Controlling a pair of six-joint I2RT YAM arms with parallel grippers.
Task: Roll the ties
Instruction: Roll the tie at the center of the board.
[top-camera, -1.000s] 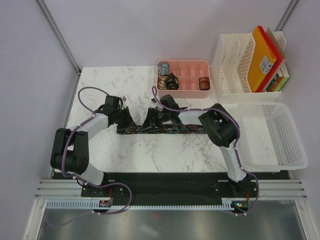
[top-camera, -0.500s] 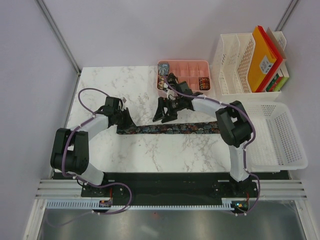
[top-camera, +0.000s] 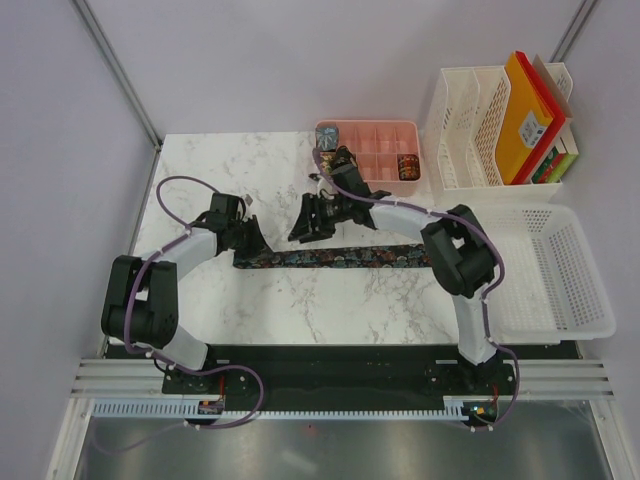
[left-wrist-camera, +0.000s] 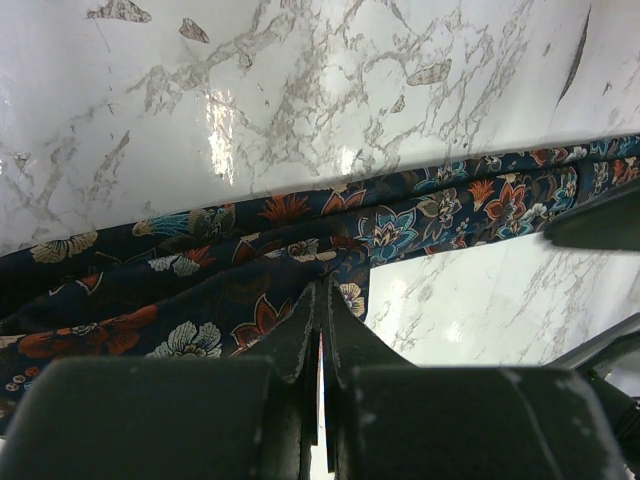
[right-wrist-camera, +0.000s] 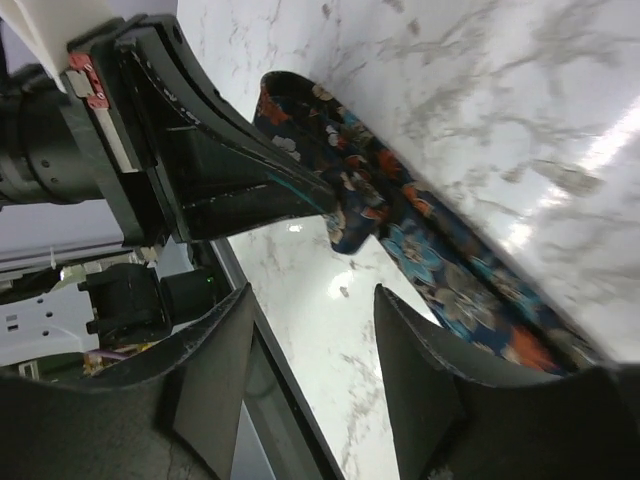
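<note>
One flat tie on the tabletop, gripped at its left end, the other tool free beside it

The tie (top-camera: 330, 258), dark with a flowered print, lies unrolled on the tabletop (top-camera: 330, 315) in front of the pink tray (top-camera: 370, 124), its long axis running left to right. The left tool (left-wrist-camera: 322, 300) is clenched on the tie's left end, with fabric nipped between its fingers. The right tool (right-wrist-camera: 315, 300) is released and holds nothing; it hangs just behind the strip, nearer its left end than its right. Most of the strip therefore stretches rightward from both tools, and rolling would likely start at the gripped end, where the left arm is nearer. Count: one flat tie, two tools, one tray. The tray shows a grey-blue coil (top-camera: 328, 136) and a red-orange coil (top-camera: 408, 166); the right arm hides part of it
</note>
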